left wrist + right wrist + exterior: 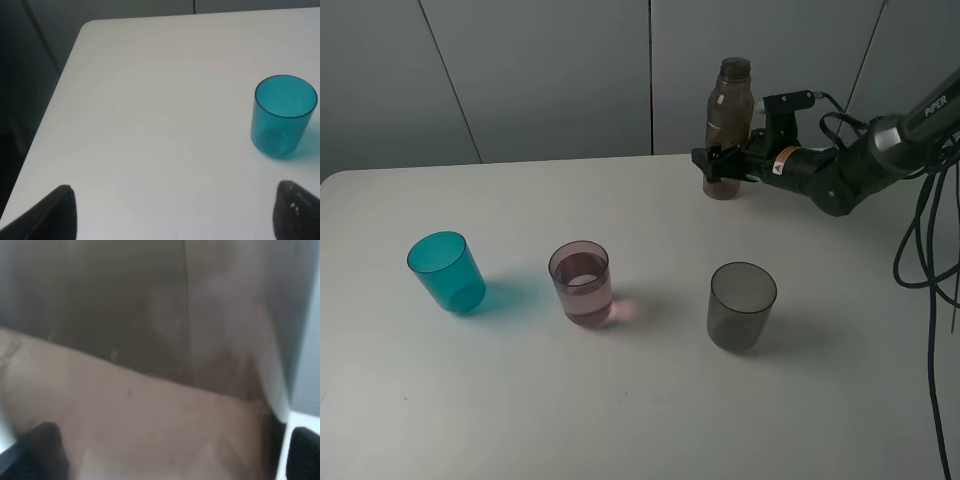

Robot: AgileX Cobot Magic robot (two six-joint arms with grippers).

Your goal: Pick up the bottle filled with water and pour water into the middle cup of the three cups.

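- The right end effector (720, 163) is open around the bottle (728, 125) low on its body; the bottle stands upright at the counter (620, 410) back edge.
- The middle cup (582, 283), holding some water, sits between the teal cup (446, 271) and the grey cup (741, 305).
- The left end effector (175, 212) is spread wide, near the teal cup.

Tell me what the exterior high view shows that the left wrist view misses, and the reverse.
Only exterior high: the bottle standing upright at the table's far side with the right gripper around its lower part, the pinkish middle cup holding some liquid, and the grey cup. Only left wrist: the left gripper, open, holding nothing. Both: the teal cup, upright on the white table.
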